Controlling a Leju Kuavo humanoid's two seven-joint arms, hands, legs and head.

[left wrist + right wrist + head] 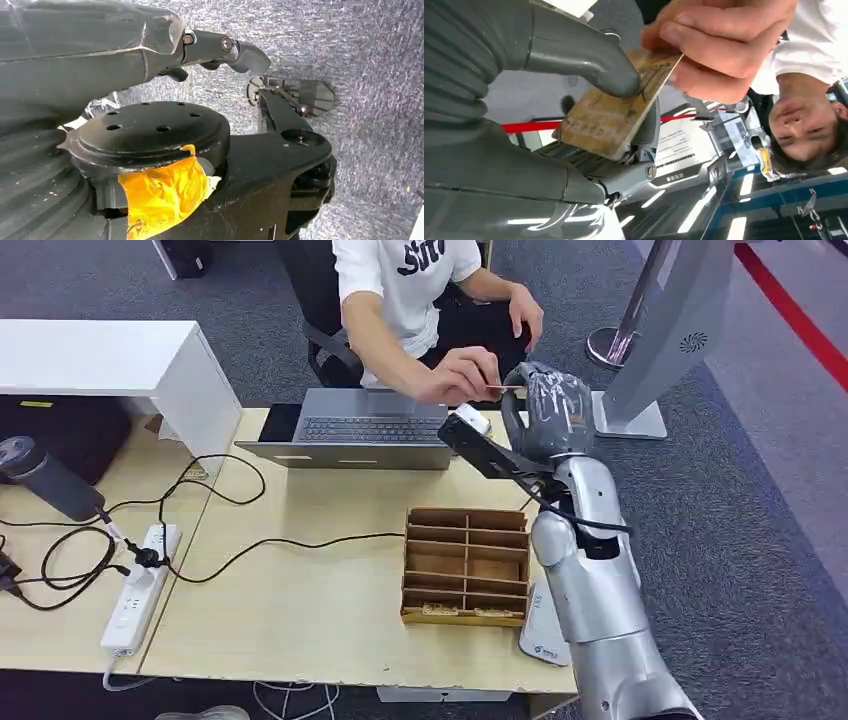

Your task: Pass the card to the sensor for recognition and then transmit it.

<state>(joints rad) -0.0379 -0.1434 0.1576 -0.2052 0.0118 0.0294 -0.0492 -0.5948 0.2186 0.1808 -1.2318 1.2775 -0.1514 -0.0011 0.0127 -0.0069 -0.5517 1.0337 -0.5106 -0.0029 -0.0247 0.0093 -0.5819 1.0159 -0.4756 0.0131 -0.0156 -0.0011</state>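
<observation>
My right hand is raised past the table's far right corner, next to the laptop. In the right wrist view its thumb presses a worn brownish card against the fingers behind it. A seated person's hand pinches the other end of the same card, and those fingers show up close at the card's edge. A white flat sensor pad lies at the table's right edge beside my forearm. My left hand hangs over grey carpet with a finger stretched out and nothing in it.
An open grey laptop stands at the table's far side. A wooden divided box sits near the sensor pad. A power strip with black cables lies at the left. A white kiosk stand rises at the far right.
</observation>
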